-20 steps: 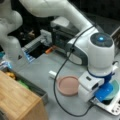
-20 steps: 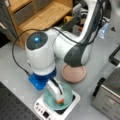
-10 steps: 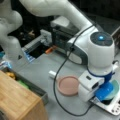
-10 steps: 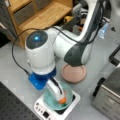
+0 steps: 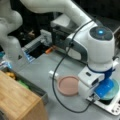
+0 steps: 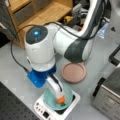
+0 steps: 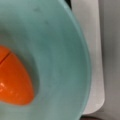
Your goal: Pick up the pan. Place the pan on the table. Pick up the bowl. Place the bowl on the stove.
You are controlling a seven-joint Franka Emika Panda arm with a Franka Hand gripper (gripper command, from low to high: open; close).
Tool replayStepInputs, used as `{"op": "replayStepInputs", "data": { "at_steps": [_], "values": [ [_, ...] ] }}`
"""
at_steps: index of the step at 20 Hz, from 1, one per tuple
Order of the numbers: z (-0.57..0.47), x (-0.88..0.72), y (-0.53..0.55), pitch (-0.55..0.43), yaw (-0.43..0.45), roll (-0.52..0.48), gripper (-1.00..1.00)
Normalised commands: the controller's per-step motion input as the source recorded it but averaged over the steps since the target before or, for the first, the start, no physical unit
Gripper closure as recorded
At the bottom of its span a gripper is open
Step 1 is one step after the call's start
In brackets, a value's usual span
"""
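So my gripper [image 6: 60, 98] sits down inside the bowl [image 6: 51, 96] on the stove [image 6: 72, 101] (jaw state: cannot tell); pan [image 6: 74, 72] rests beside, on the table [image 6: 15, 75].

White arm [image 6: 62, 37], blue collar, black cable (glowing blue light).

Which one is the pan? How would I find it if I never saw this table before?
Look at the grey table and find the big white robot arm. Beside the arm's gripper lies the pan, flat on the table, next to the white stove. It is the shallow pink round one with a stubby white handle, while the bowl on the stove is teal and deeper.
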Motion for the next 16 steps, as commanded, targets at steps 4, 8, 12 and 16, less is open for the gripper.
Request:
{"op": "replayStepInputs", "data": {
  "at_steps": [4, 8, 12, 16],
  "values": [
    [0.21, -0.04, 0.05, 0.109, 0.086, -0.165, -1.00],
    [0.25, 0.04, 0.03, 0.111, 0.094, -0.162, -1.00],
    [0.36, 0.09, 0.02, 0.115, 0.130, -0.142, -1.00],
    [0.47, 0.07, 0.00, 0.088, 0.173, -0.098, -1.00]
  ]
}}
